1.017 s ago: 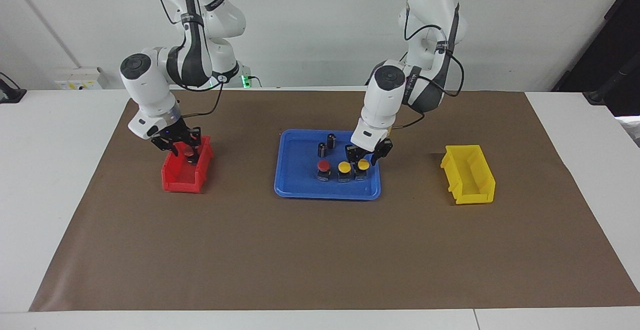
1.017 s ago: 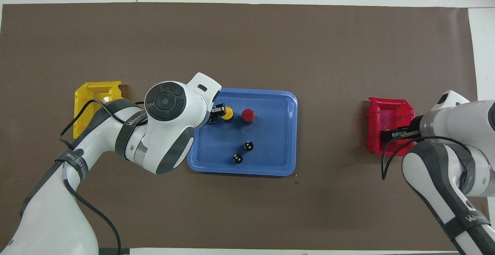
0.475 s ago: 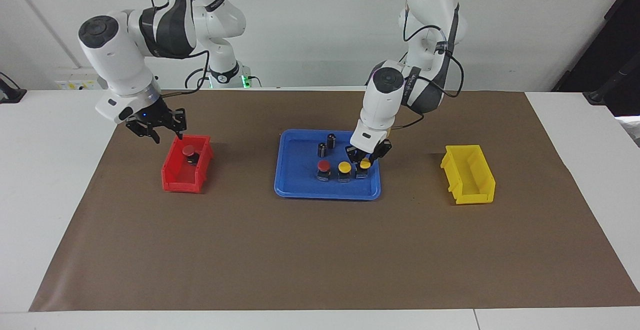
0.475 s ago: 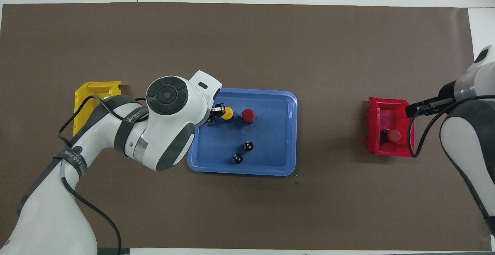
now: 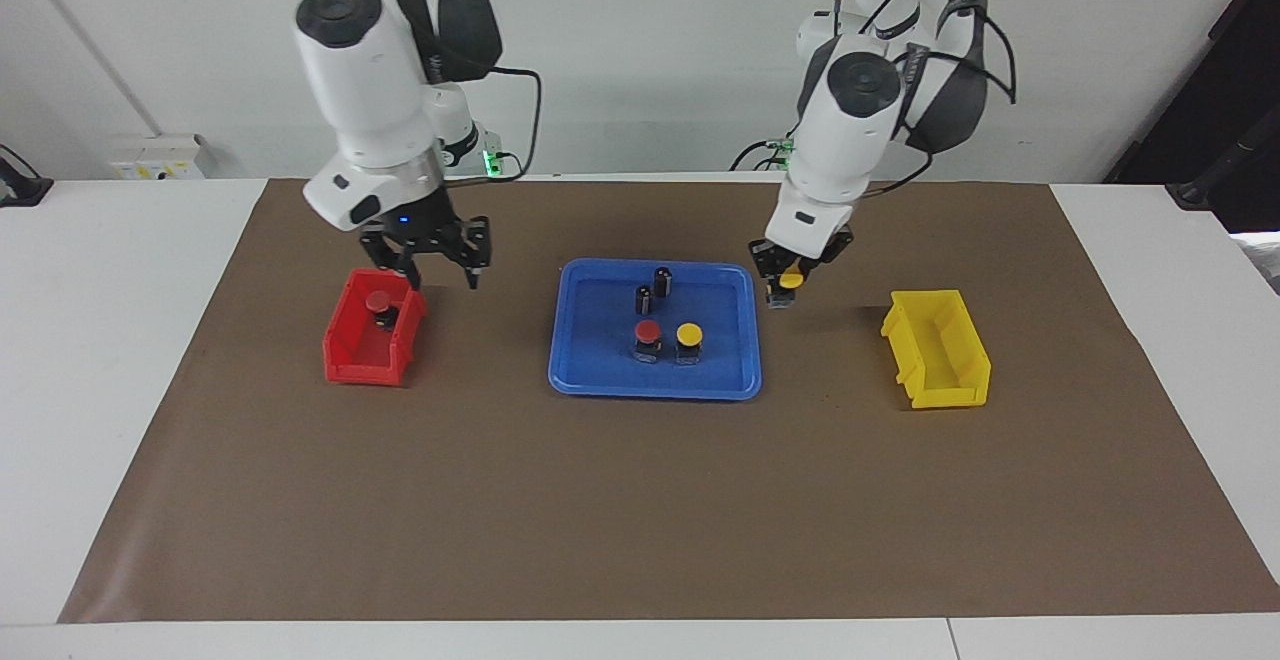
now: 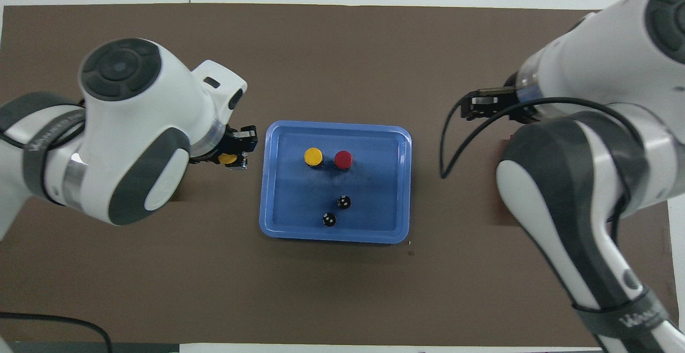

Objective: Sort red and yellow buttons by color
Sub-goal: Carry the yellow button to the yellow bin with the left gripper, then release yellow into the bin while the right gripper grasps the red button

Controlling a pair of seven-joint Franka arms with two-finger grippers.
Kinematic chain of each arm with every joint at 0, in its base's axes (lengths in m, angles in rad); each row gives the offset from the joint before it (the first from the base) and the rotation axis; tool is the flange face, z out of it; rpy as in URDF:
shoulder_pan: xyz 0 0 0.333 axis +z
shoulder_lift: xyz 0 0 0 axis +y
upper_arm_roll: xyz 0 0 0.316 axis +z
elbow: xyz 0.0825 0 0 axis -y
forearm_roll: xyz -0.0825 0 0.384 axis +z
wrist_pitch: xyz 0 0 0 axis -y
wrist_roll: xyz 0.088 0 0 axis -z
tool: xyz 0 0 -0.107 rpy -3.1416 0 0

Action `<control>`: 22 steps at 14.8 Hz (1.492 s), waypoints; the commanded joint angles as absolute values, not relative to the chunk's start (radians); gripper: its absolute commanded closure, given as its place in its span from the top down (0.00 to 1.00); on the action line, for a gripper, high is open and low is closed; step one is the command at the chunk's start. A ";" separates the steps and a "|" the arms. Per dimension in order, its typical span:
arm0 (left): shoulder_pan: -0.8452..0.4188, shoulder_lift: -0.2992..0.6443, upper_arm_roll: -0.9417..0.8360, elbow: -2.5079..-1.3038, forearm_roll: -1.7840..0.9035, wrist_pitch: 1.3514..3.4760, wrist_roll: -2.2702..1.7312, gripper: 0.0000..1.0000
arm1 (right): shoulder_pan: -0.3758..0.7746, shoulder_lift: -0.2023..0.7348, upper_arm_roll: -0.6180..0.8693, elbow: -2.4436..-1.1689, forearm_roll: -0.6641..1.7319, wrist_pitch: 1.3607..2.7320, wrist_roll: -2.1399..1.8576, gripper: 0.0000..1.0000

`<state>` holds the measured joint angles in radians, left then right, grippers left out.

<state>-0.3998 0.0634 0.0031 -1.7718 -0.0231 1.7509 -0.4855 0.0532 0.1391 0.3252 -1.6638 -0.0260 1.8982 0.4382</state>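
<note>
Your left tool (image 5: 787, 290) hangs over the brown mat (image 5: 640, 500) between the blue plastic tray (image 5: 580, 380) and the yellow plastic bin (image 5: 940, 350), clamped on a yellow-capped push button (image 5: 790, 282). In the tray stand a red-capped push button (image 5: 648, 338) and a second yellow-capped push button (image 5: 688, 341) side by side, with two dark cylinders (image 5: 653, 290) nearer to the robots. Your right tool (image 5: 440, 275) hovers with fingers spread over the mat, just beside the red plastic bin (image 5: 365, 360). That bin holds another red-capped button (image 5: 379, 306). The white bench (image 5: 110, 340) carries the mat.
</note>
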 commanded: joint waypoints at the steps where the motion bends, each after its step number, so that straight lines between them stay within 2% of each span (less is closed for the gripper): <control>1: -0.249 0.017 -0.002 -1.786 -0.044 1.712 -0.322 0.02 | 0.165 0.251 0.350 -1.635 -0.093 2.005 0.668 0.72; 3: -0.151 0.002 0.002 -1.819 -0.043 1.710 -0.299 0.02 | 0.214 0.284 0.350 -1.638 -0.129 2.026 0.730 0.72; 5: -0.079 -0.011 0.003 -1.874 -0.043 1.811 -0.231 0.02 | 0.258 0.334 0.348 -1.667 -0.172 2.087 0.803 0.73; 10: -0.003 -0.002 0.003 -1.988 -0.040 1.981 -0.106 0.02 | 0.290 0.386 0.348 -1.690 -0.189 2.163 0.862 0.74; 14: -0.008 0.002 0.003 -2.075 -0.040 2.066 -0.089 0.02 | 0.310 0.436 0.350 -1.698 -0.244 2.195 0.902 0.73; 22: -0.037 0.026 0.002 -2.210 -0.038 2.244 -0.023 0.03 | 0.311 0.425 0.351 -1.747 -0.249 2.203 0.904 0.72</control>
<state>-0.0246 0.0285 -0.0078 -2.1724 -0.0264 2.1926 -0.0458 0.3171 0.4434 0.3453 -1.7149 -0.2228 2.1793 0.8797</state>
